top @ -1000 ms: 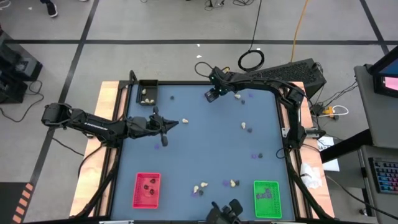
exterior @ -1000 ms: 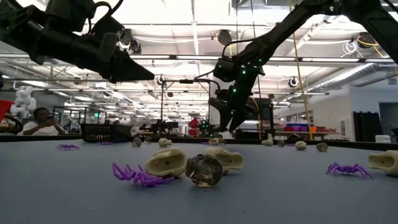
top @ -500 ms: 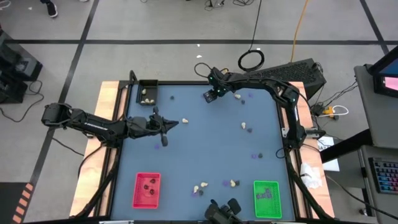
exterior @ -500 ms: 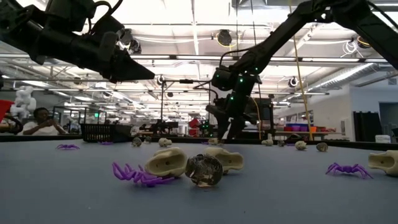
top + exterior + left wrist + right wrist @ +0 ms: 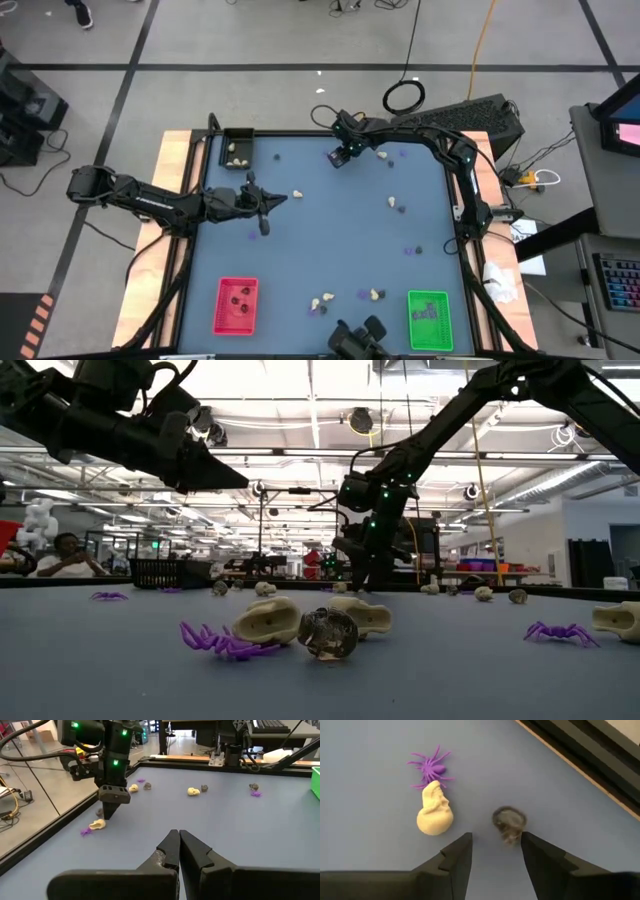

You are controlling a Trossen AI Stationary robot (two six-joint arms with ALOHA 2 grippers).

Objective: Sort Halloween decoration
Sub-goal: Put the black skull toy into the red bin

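Observation:
My right gripper (image 5: pixel 495 840) hangs open, pointing steeply down near the table's far edge (image 5: pixel 338 158). A small black lump (image 5: pixel 509 823) lies on the blue mat just ahead of the gap between its fingers, untouched. Beside it lie a cream-white skull lump (image 5: pixel 435 813) and a flat purple spider (image 5: pixel 431 767). The left wrist view shows the same black lump (image 5: pixel 100 812) and cream skull (image 5: pixel 97 824) below that gripper (image 5: pixel 111 809). My left gripper (image 5: pixel 178 837) waits shut above the mat's left middle (image 5: pixel 278 198), with nothing in it.
A black tray (image 5: pixel 237 150) with cream lumps stands at the far left, a red tray (image 5: pixel 237 305) at the near left, a green tray (image 5: pixel 430 320) at the near right. More trinkets lie scattered over the mat, among them a cluster (image 5: pixel 300 625) by the near edge.
My right gripper has come down toward the mat by the far edge, its open fingers now low over the black lump. The trinkets have stayed where they were.

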